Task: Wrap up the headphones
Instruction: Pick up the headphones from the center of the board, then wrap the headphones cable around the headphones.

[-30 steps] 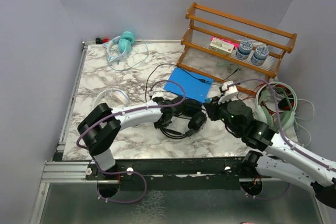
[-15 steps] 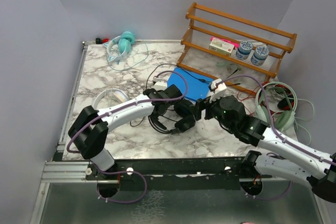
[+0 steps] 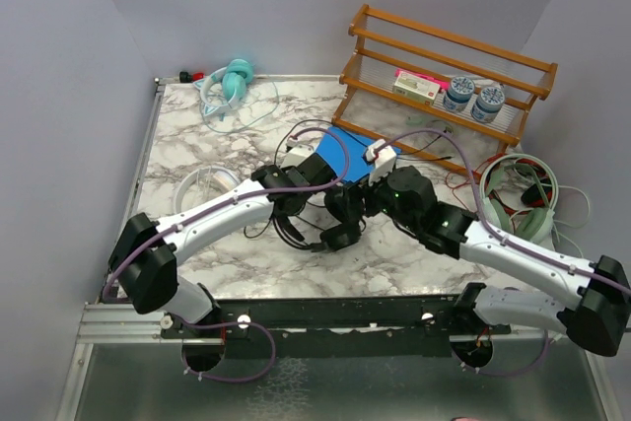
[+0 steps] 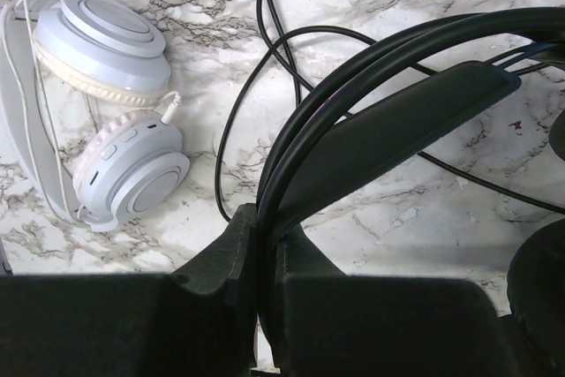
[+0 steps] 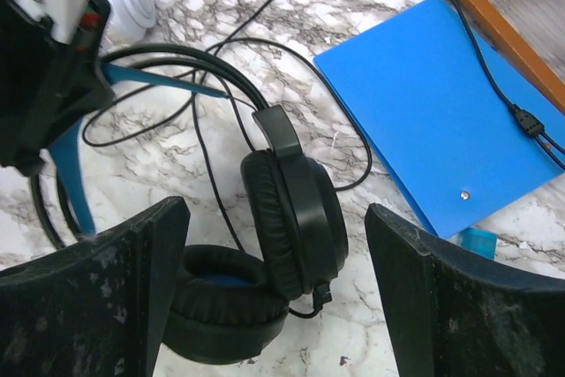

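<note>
Clamped shut, my left gripper [image 4: 265, 240] pinches the headband [image 4: 397, 121] of the black headphones [image 3: 340, 219] at the middle of the marble table [image 3: 197, 135]; I judge it my anchor for this step, so it should hold steady while the other hand fetches the cable [image 4: 238, 112]; that thin black cable lies in loose loops on the marble around the band; I would take it close to where it leaves the ear cup [image 5: 291, 209], not far out, and lay each turn snug but never taut, without nipping the cup's padding; my right gripper [image 5: 274, 209] hovers just above the two cups with its jaws spread wide, grasping nothing and touching nothing that I can see; whether the cups rest on the marble or hang just over it I cannot tell; beyond them a cable crosses the blue folder [image 5: 433, 94] toward the wooden rack [image 3: 444, 56], and I think it could snag there if pulled carelessly; the white headphones [image 4: 115, 50] lie to my left, apart from the black pair; the teal headphones [image 3: 235, 78] sit at the far left corner.
</note>
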You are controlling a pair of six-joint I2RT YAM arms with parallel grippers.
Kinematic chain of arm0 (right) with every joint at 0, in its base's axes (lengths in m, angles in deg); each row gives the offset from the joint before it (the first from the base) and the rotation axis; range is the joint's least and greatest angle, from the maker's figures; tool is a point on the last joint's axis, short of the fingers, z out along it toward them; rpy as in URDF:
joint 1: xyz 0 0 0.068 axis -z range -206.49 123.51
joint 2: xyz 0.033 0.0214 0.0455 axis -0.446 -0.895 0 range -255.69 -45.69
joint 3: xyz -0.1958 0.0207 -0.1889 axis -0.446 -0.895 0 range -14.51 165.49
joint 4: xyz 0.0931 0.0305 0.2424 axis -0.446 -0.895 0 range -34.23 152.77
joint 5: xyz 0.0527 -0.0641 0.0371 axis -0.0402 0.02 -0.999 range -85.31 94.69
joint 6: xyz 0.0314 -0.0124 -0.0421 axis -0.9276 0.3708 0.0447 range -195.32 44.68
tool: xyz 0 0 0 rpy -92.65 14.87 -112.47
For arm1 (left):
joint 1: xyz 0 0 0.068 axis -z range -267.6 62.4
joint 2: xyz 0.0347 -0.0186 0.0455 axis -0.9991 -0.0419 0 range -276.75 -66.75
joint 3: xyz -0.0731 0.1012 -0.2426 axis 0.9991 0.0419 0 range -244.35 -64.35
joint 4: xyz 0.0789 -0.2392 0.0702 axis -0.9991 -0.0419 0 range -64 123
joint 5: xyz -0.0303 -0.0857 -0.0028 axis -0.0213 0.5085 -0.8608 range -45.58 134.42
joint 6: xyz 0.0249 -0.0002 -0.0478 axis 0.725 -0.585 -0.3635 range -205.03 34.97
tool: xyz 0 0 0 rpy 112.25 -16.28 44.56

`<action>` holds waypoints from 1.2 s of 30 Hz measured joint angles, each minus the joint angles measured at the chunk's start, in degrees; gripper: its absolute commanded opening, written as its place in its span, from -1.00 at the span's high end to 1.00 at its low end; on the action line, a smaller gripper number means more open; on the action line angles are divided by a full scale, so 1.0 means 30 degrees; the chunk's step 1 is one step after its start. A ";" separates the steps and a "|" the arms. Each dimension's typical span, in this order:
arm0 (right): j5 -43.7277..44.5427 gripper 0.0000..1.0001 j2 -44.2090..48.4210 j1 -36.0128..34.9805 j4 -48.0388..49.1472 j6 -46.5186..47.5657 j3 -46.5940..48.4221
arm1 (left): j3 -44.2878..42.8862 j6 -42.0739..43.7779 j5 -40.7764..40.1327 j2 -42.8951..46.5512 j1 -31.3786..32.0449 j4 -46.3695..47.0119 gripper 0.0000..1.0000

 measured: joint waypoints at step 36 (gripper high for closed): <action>0.0597 0.34 -0.4758 0.0000 -0.0896 -0.0160 -0.0248 | 0.1727 0.0087 0.2514 0.1421 -0.0321 0.2302 0.08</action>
